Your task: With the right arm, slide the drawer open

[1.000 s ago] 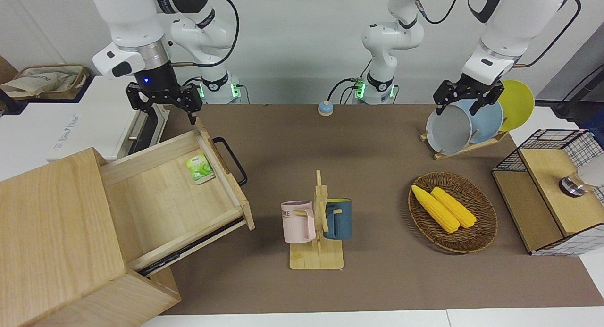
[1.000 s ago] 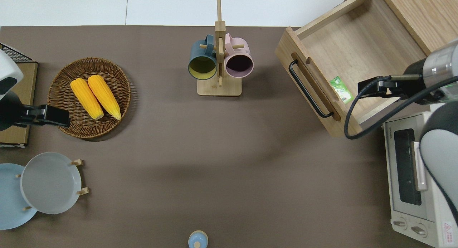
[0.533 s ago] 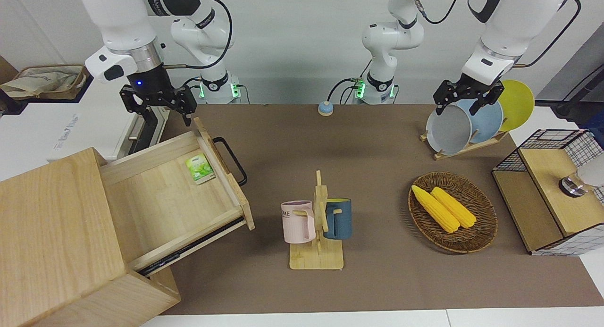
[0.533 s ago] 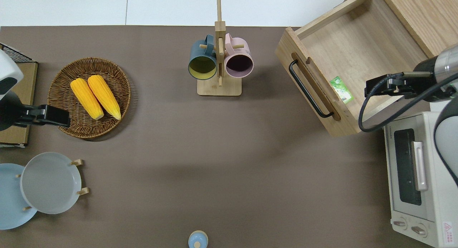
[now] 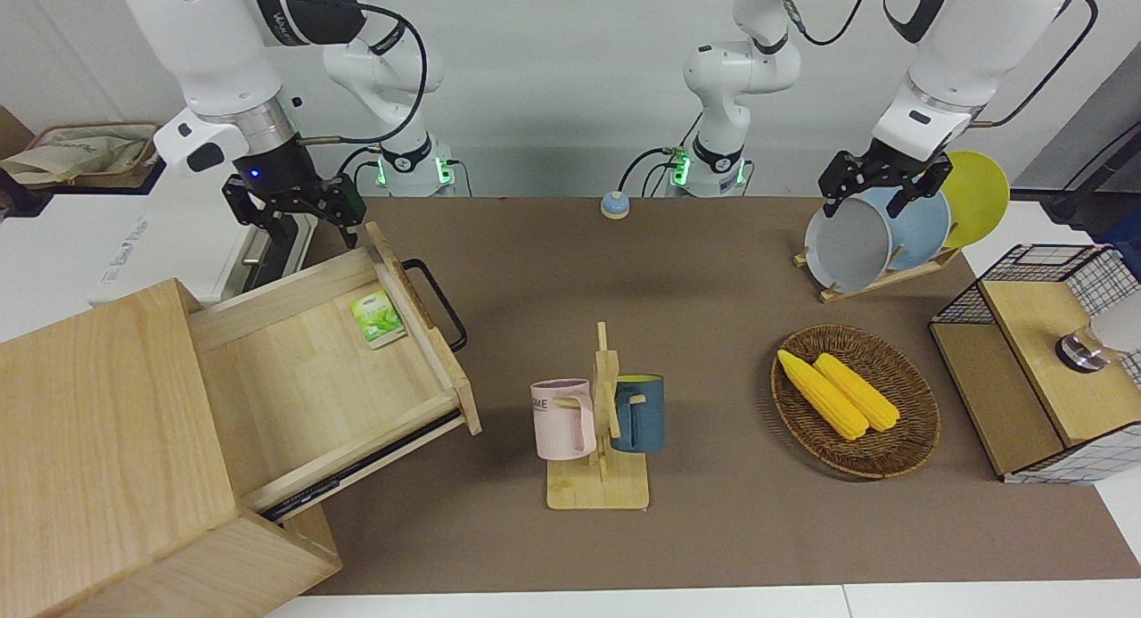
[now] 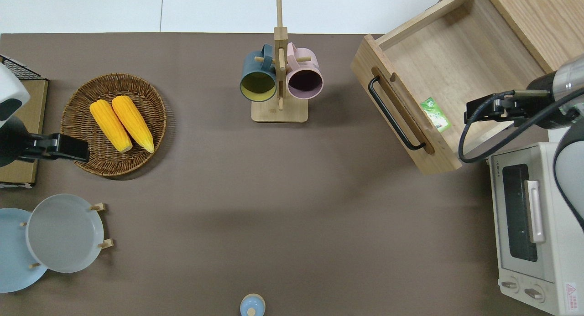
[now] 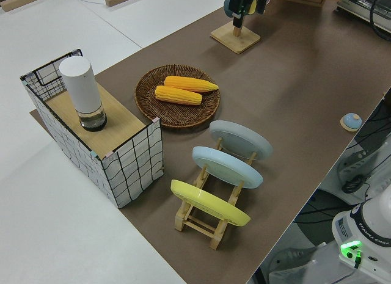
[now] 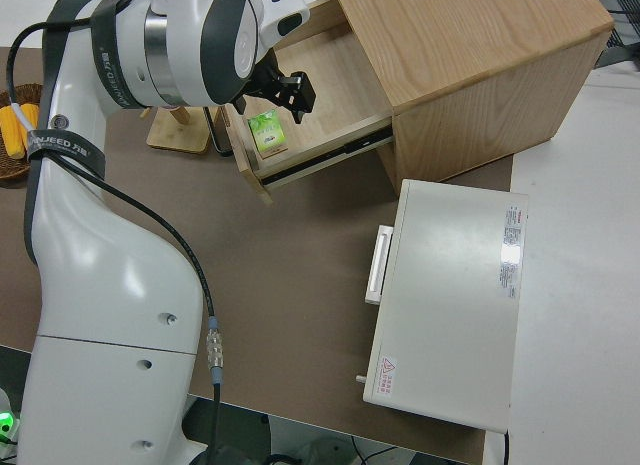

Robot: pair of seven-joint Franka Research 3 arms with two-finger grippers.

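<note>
Right claw (image 5: 294,210) hangs up in the air with fingers spread apart, holding nothing, over the drawer's (image 6: 449,74) corner nearest the robots, by the white toaster oven (image 6: 531,225). Drawer is pulled well out of the big pale wooden box (image 5: 98,440) at the right arm's end of the desk (image 6: 273,193). Black U-shaped handle (image 6: 392,115) on its front is untouched. Small green packet (image 6: 435,114) lies inside the drawer, against the front wall. Left arm is parked; its claw is open and empty.
</note>
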